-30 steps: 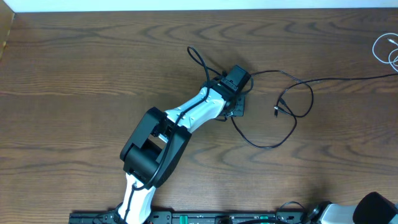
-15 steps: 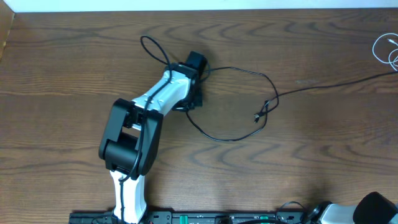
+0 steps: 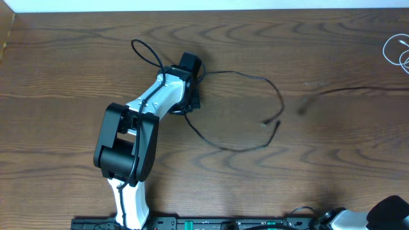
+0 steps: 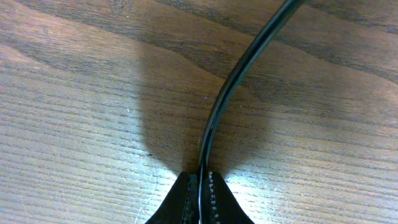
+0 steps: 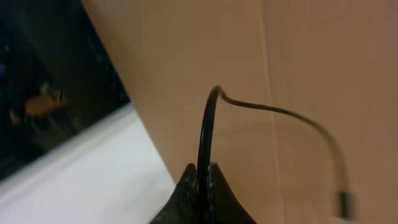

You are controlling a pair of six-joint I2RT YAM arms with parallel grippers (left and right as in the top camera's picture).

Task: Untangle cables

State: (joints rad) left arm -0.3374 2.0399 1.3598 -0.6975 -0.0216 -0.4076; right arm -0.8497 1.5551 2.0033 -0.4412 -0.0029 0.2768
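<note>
Both are clenched on black cable [image 4: 230, 87]: left gripper [image 4: 200, 180] low over the table [image 4: 74, 93], right gripper [image 5: 202, 171] raised. Slack loops lie right of the left gripper; draw apart slowly, watching for snags.

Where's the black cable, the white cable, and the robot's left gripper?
black cable [image 4: 230, 84]: left wrist view, middle of the curved stretch.
white cable [image 3: 386, 50]: overhead view, left side of its loop.
left gripper [image 4: 200, 182]: left wrist view, between the closed fingertips.
</note>
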